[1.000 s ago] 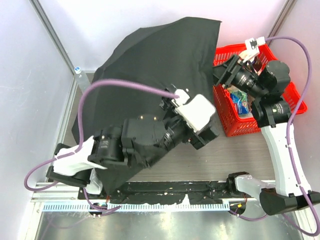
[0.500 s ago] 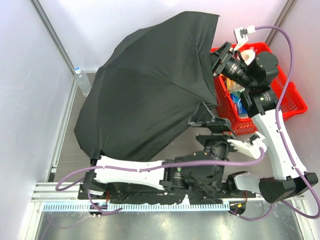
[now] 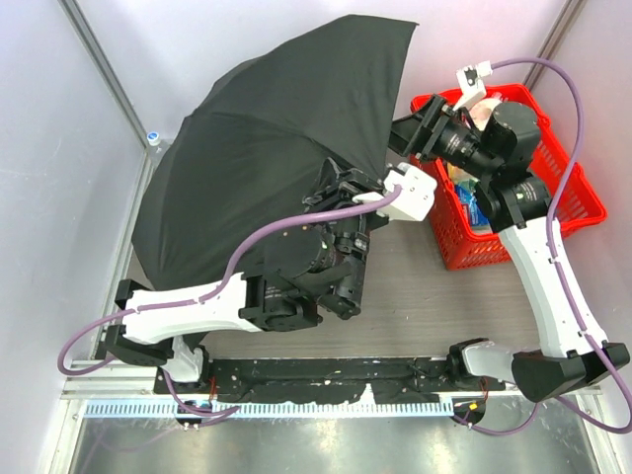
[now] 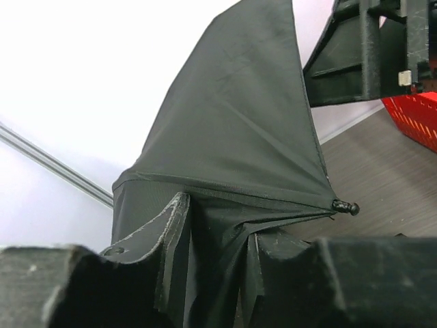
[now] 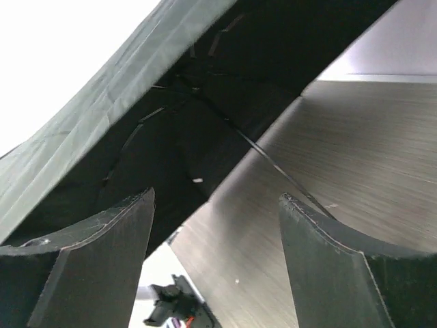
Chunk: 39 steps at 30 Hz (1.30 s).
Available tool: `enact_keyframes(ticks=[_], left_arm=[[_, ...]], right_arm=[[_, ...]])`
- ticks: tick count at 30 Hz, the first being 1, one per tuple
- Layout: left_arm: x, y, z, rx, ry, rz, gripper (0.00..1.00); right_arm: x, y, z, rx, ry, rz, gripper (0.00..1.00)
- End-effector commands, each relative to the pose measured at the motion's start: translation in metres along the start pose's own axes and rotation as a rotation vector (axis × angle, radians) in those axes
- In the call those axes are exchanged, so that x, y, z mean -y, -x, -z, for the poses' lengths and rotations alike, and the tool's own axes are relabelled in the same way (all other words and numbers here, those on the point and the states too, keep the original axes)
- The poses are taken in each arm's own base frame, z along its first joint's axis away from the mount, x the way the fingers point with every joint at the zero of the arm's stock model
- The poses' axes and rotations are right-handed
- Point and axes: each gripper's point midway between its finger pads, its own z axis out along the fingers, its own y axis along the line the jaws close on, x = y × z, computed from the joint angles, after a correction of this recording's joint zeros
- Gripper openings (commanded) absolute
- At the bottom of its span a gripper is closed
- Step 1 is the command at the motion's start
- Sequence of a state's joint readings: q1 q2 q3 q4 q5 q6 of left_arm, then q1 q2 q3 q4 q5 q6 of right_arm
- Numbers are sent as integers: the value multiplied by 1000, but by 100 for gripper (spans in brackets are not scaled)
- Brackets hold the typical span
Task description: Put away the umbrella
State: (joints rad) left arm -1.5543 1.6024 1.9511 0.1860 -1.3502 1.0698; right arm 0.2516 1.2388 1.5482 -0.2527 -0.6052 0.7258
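Umbrella (image 3: 267,148) stands fully open, all black, over the table's far left part, tilted so its canopy faces up and left. Left gripper (image 4: 215,263) has its fingers (image 4: 174,239) around a fold of the canopy hem. Farther right, right gripper (image 5: 215,266) gapes empty beside the canopy's edge, above the red basket (image 3: 553,197).

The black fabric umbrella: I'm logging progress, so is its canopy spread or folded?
Spread. The black fabric umbrella shows a wide, taut canopy over the table's left half, with panel creases fanning out; it is not bundled.
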Motion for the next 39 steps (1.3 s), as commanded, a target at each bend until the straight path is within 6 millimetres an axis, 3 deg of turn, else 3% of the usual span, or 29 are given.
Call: enact_keyframes(ticks=[1, 3, 4, 5, 6, 7, 8, 9, 10, 11, 12, 13, 14, 15, 16, 17, 18, 19, 20, 21, 22, 23, 24, 26, 27, 29, 33, 35, 39], left_arm=[[-15, -1, 0, 11, 5, 73, 29], [-20, -3, 1, 6, 4, 74, 21], [-23, -3, 1, 3, 6, 81, 18], [-26, -4, 2, 2, 6, 83, 15], [-28, -5, 2, 1, 4, 88, 14], [-31, -5, 4, 5, -2, 99, 14], [-36, -6, 3, 3, 0, 113, 14], [-36, -5, 4, 6, -6, 124, 13], [-39, -5, 4, 9, -9, 135, 13], [-40, -5, 5, 14, -16, 149, 12], [-42, -5, 5, 17, -23, 160, 12], [-43, -5, 5, 19, -32, 163, 12], [-44, -4, 6, 22, -39, 178, 11], [-46, -5, 6, 26, -47, 189, 11], [-47, -5, 7, 30, -54, 202, 11], [-48, -5, 7, 34, -61, 213, 10], [-50, -5, 8, 37, -66, 226, 11], [-51, -6, 8, 38, -68, 232, 10], [-54, -5, 9, 40, -70, 240, 10], [-57, -5, 9, 41, -71, 249, 10], [-58, -5, 10, 41, -74, 248, 10], [-58, -5, 10, 42, -79, 250, 10], [-59, -5, 10, 45, -83, 254, 10], [-60, -3, 11, 52, -90, 267, 10], [-61, -3, 11, 53, -91, 267, 10], [-63, -2, 11, 56, -95, 272, 10], [-66, -1, 12, 60, -106, 277, 10], [-69, -3, 13, 57, -105, 284, 10], [-77, -1, 17, 82, -137, 351, 10]], right_arm=[[19, 6, 21, 23, -176, 178, 77], [51, 0, 33, 32, -308, 270, 78], [85, -19, 35, -8, -389, 309, 78], [88, -15, 38, 16, -386, 404, 78], [116, -51, 34, -55, -404, 408, 78], [114, -41, 32, 23, -394, 476, 78], [135, -77, 28, -36, -398, 465, 78], [127, -75, 19, 25, -324, 499, 79], [140, -104, 14, -6, -298, 481, 80], [131, -101, 0, 54, -217, 493, 81], [138, -126, -9, 14, -182, 476, 82], [147, -138, -28, 0, -154, 487, 82], [139, -147, -44, -12, -117, 504, 82], [158, -165, -65, -50, -119, 519, 82], [145, -161, -82, -36, -69, 543, 82], [151, -178, -103, -69, -27, 541, 82], [143, -169, -115, -40, 5, 553, 82], [141, -179, -132, -47, 70, 563, 83], [126, -166, -148, -22, 128, 581, 83], [130, -191, -161, -101, 187, 554, 83], [112, -182, -176, -92, 257, 569, 83], [113, -206, -187, -142, 302, 555, 83], [102, -200, -196, -124, 334, 572, 83], [106, -223, -214, -169, 365, 531, 83], [92, -221, -220, -159, 405, 533, 81], [94, -230, -225, -156, 368, 528, 80], [93, -223, -234, -129, 325, 523, 78], [83, -203, -234, -89, 297, 519, 79], [71, -220, -251, -225, 373, 473, 78]])
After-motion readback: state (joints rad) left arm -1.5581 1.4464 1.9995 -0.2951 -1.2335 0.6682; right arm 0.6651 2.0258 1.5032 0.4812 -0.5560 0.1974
